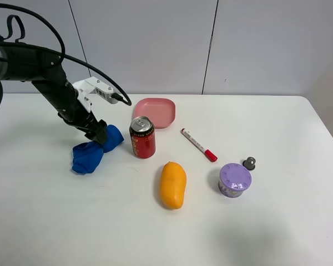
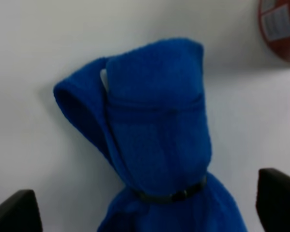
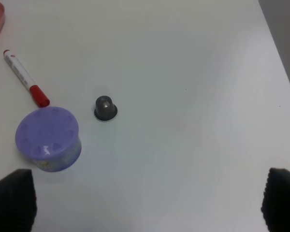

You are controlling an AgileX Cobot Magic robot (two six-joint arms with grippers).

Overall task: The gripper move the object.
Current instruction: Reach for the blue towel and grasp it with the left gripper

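Left gripper (image 1: 100, 133) over blue cloth (image 1: 90, 153) on bench (image 1: 266, 233), fingers (image 2: 14, 212) spread either side, not pinching it; right gripper (image 3: 145, 203) fingers spread, empty

Left fingers (image 2: 14, 212), right fingers (image 3: 12, 200): wide apart.

The white table (image 1: 277, 233) carries a blue cloth (image 1: 89, 155), red can (image 1: 142, 137), pink plate (image 1: 154, 112), marker (image 1: 198, 144), yellow mango (image 1: 172, 184) — plus purple tub (image 1: 235, 179) and dark capsule (image 1: 249, 163).
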